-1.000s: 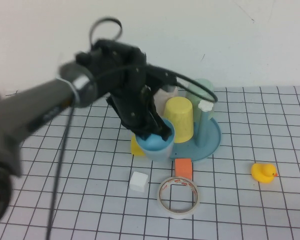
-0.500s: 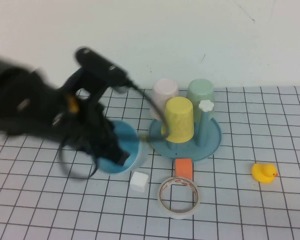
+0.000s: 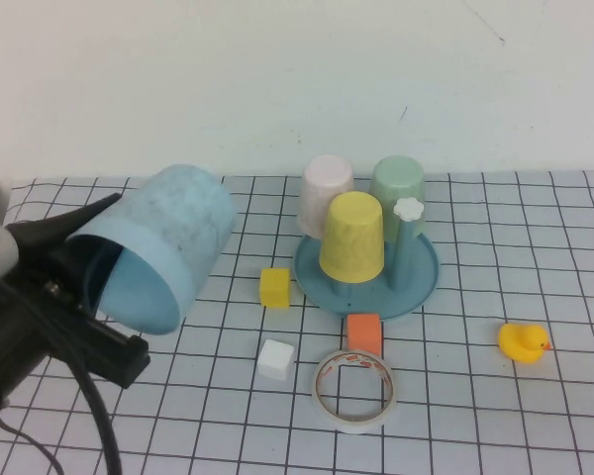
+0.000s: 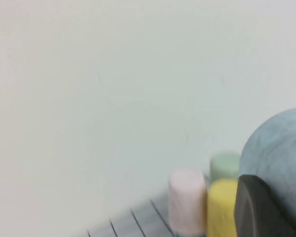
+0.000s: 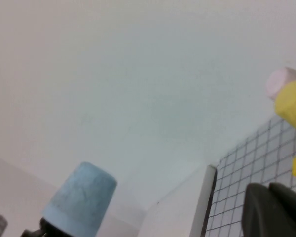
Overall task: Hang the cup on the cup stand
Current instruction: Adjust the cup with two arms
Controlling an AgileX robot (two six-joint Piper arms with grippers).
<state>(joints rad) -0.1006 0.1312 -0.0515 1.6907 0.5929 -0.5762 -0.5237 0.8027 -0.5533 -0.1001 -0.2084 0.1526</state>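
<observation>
The sky-blue cup (image 3: 163,247) is held in the air at the left, tilted on its side with its open mouth toward the camera. My left gripper (image 3: 97,289) is shut on its rim, one finger inside and one outside. The left wrist view shows the cup (image 4: 281,148) beside a dark finger (image 4: 259,212). The teal cup stand (image 3: 421,282) is at centre right. Its free peg carries a white flower knob (image 3: 408,209). Yellow (image 3: 352,237), pale green (image 3: 396,188) and pink (image 3: 325,188) cups hang on its other pegs. My right gripper (image 5: 268,187) shows only in its wrist view, shut and empty.
A yellow block (image 3: 274,287), an orange block (image 3: 362,332) and a white block (image 3: 275,358) lie in front of the stand. A tape roll (image 3: 352,389) lies flat near the front. A rubber duck (image 3: 522,341) sits at the right.
My left arm has drawn back from beside the stand to the left and upward, carrying the sky-blue cup. The cup has tipped from mouth-up onto its side.
</observation>
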